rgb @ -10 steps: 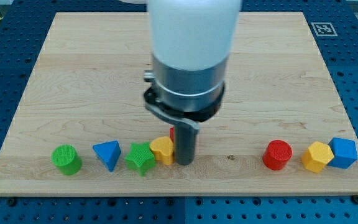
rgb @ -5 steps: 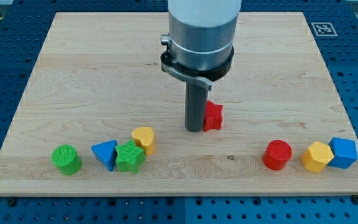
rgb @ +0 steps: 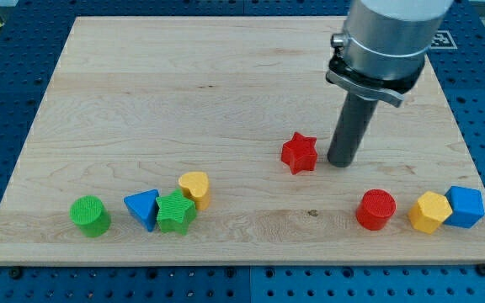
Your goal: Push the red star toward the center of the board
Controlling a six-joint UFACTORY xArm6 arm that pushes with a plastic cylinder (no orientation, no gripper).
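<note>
My tip (rgb: pixel 343 163) has swung from the left side of the red star-shaped block (rgb: pixel 299 153) to its right, now just beside it with a small gap; it is a bare rod, holding nothing. The star sits slightly right of the wooden board's (rgb: pixel 141 93) centre, barely shifted. The blocks along the bottom edge are unchanged, except that the yellow heart and green star have shifted left.

My tip (rgb: pixel 341 163) rests just right of the red star (rgb: pixel 299 153), apart from it, on the board (rgb: pixel 141 101).
</note>
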